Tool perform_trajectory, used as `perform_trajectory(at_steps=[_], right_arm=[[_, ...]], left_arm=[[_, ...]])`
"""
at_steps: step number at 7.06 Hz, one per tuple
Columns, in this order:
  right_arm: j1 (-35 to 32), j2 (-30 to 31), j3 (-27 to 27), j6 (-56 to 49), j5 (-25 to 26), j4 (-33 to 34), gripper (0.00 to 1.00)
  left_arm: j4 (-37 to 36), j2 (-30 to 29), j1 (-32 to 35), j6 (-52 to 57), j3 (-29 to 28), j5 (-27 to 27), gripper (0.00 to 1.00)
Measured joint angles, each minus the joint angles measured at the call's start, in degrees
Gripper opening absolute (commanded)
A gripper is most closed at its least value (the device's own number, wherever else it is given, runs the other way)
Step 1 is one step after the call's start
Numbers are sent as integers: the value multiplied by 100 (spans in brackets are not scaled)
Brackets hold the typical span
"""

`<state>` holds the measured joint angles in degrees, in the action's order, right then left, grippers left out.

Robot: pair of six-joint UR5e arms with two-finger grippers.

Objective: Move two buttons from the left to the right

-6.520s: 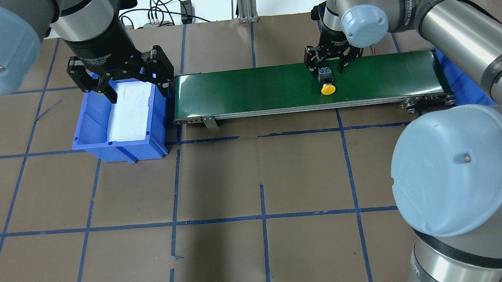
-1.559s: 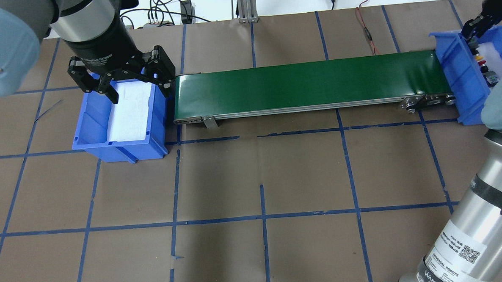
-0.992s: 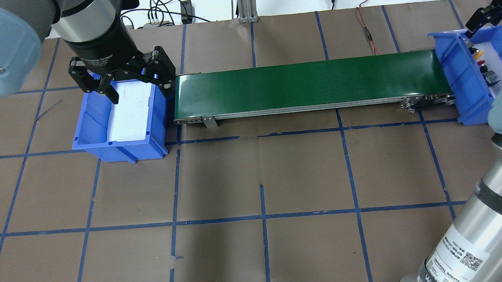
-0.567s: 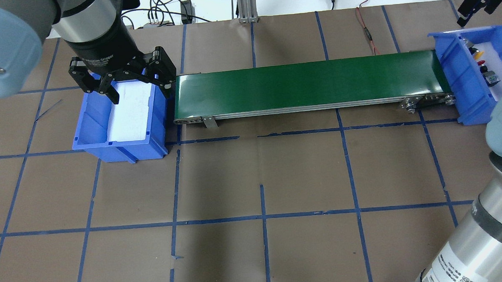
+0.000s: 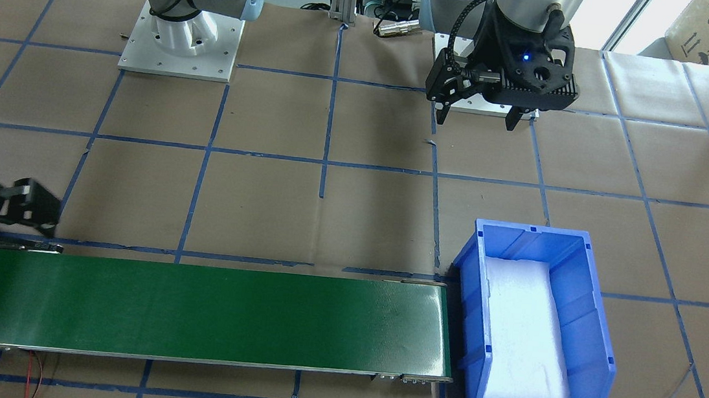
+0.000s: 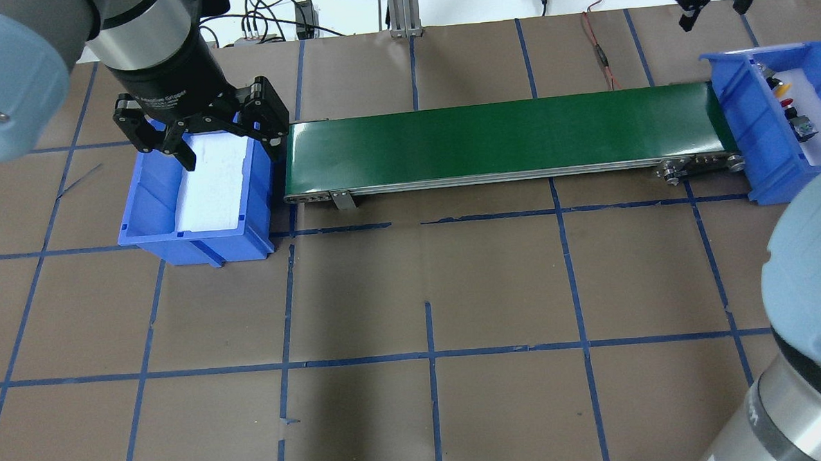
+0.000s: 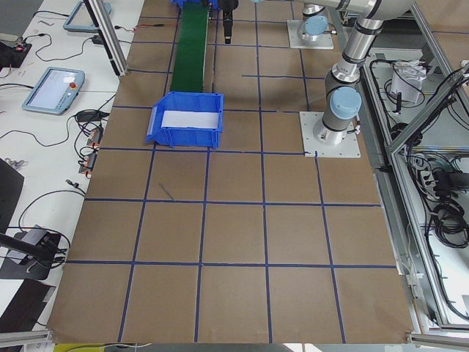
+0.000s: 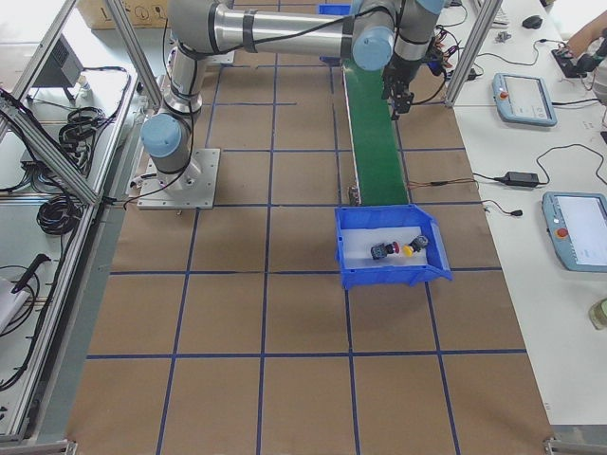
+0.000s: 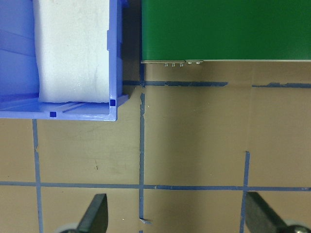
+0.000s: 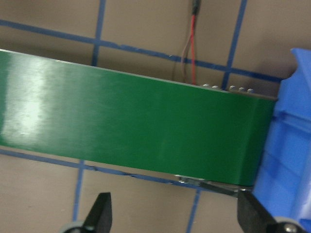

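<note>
We view the table (image 6: 496, 289) six ways: one camera above the robot's edge looking forward and down, one from the opposite edge facing back, one far off at each end looking along it, and two wrist cameras staring straight down, close. All six share the green conveyor (image 6: 503, 136).

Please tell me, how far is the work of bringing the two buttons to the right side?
Done: the red mushroom-cap push-button and the yellow-cap push-button both lie in the right blue plastic bin. No button shows on the green conveyor belt or in the left blue foam-lined bin. In hand: nothing; left gripper and right gripper are both open. Left: seemingly nothing.
</note>
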<state>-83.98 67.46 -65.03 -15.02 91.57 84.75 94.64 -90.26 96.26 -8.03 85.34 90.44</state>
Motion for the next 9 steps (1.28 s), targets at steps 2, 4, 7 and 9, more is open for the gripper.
perform_trajectory(at_steps=[2,4,7,9], right_arm=[[-674,663,-749,1116,-49,25,92],[-872,1119,-1113,1381,-56,7,92],[-766,1412,-1514,1345,-78,-1,93],[-710,1482,-1767,1331,-96,80,97]], left_arm=[[-3,-6,0,-1,0,-2,100],[-1,-4,4,2,-4,11,100],[-6,-6,6,-3,-7,40,100],[-20,-9,6,6,2,37,100]])
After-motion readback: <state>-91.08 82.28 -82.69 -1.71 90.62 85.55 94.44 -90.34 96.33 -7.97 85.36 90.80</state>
